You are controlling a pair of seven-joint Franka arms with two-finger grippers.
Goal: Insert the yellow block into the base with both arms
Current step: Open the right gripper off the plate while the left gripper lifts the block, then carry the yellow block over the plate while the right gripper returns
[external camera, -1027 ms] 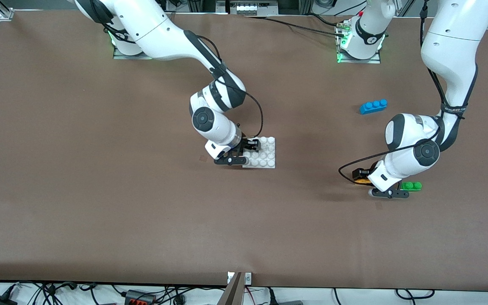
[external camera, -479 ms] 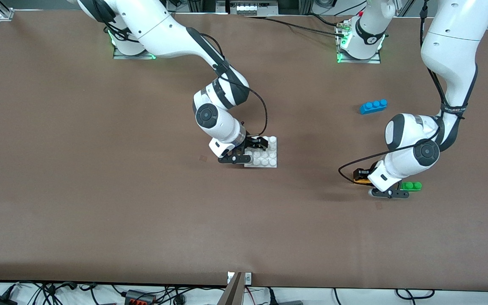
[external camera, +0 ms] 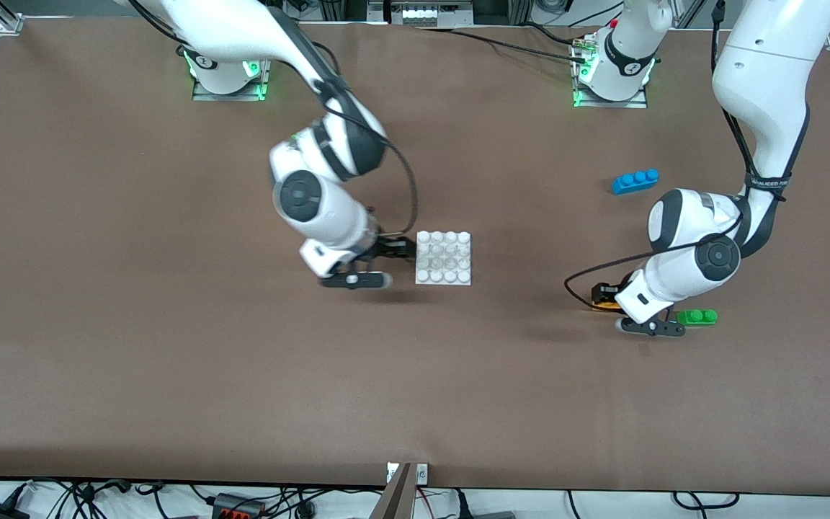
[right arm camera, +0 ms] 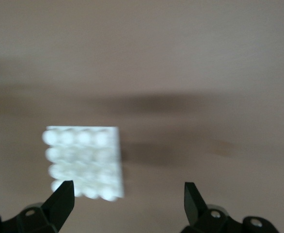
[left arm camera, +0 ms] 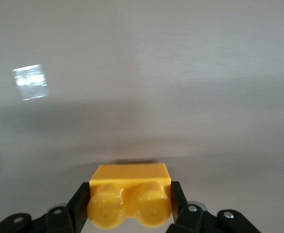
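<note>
The yellow block (left arm camera: 130,194), studs toward the camera, sits between the fingers of my left gripper (left arm camera: 130,208), which is closing on it. In the front view only an orange-yellow sliver of the block (external camera: 607,306) shows under the left gripper (external camera: 606,297), low at the table toward the left arm's end. The white studded base (external camera: 444,257) lies flat mid-table. My right gripper (external camera: 400,251) hovers open just beside the base's edge on the right arm's side, touching nothing. In the right wrist view the base (right arm camera: 84,162) lies ahead of the open right gripper (right arm camera: 127,204).
A green two-stud brick (external camera: 697,316) lies on the table right beside the left hand. A blue three-stud brick (external camera: 635,181) lies farther from the front camera, toward the left arm's base. Brown table surface surrounds the base.
My right gripper let go of the base, opened, and drew back toward the right arm's end. My left gripper began closing on the yellow block and shifted slightly.
</note>
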